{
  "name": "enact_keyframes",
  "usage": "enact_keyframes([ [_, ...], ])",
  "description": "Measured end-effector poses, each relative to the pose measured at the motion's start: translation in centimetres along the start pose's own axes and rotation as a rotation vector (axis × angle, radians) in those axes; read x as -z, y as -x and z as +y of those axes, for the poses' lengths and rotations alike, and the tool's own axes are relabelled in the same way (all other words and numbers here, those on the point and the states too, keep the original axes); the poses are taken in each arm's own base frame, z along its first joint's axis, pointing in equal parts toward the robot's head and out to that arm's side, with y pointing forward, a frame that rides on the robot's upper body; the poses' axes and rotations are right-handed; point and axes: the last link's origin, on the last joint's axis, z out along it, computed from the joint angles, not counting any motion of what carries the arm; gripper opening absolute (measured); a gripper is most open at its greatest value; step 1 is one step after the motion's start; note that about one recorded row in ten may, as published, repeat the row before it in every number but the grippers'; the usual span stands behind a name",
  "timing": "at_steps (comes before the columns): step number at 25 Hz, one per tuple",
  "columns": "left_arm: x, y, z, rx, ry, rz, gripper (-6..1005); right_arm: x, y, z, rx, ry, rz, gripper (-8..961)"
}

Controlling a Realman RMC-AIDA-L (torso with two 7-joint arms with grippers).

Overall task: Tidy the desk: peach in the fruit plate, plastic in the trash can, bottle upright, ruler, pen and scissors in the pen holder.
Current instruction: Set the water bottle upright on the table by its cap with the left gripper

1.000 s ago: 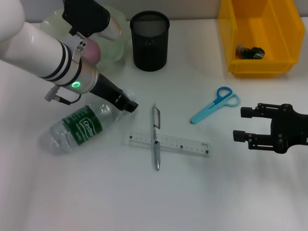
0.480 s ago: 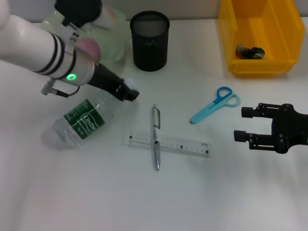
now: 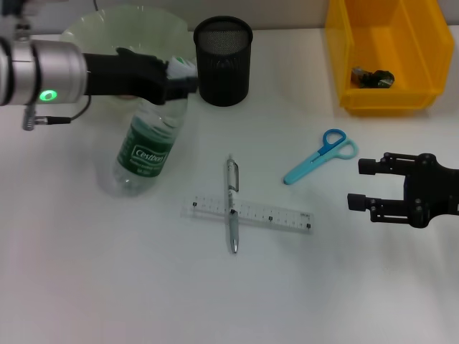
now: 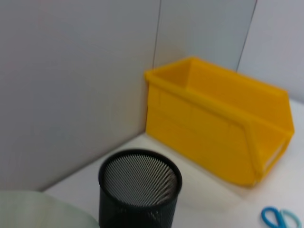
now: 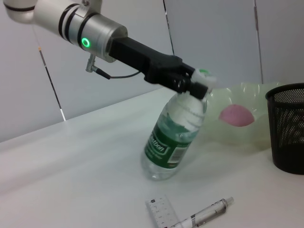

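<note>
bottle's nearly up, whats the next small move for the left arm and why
Probably tip it a little further until it stands straight, then let go. The left gripper is shut on the neck of the bottle, whose base touches the table, but its body leans, so releasing now could let it topple.

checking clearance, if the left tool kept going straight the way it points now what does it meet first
Most likely the black mesh pen holder. The left tool, shut on the bottle neck, points across the desk at it from close by; height is unclear, so it might clip only the rim.
</note>
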Motion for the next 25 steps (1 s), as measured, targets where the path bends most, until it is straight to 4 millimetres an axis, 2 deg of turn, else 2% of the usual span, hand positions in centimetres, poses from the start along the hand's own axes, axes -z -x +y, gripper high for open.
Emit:
enact_keyframes([
  [6,1.7,0.7,-0.7,0.015,0.017,0.102,443,-0.1,0.2,-0.1,0.004,0.004,0.0,723],
  [19,4.2,2.8,-0.6,-0.016,0.026,0.229,442,-0.5,0.7,-0.1,0.014,0.021,-0.003,723],
  [25,6.6,4.2,-1.0,-0.035,0.023,0.295,443,-0.8,1.0,0.0,0.018,0.039,-0.009,722],
])
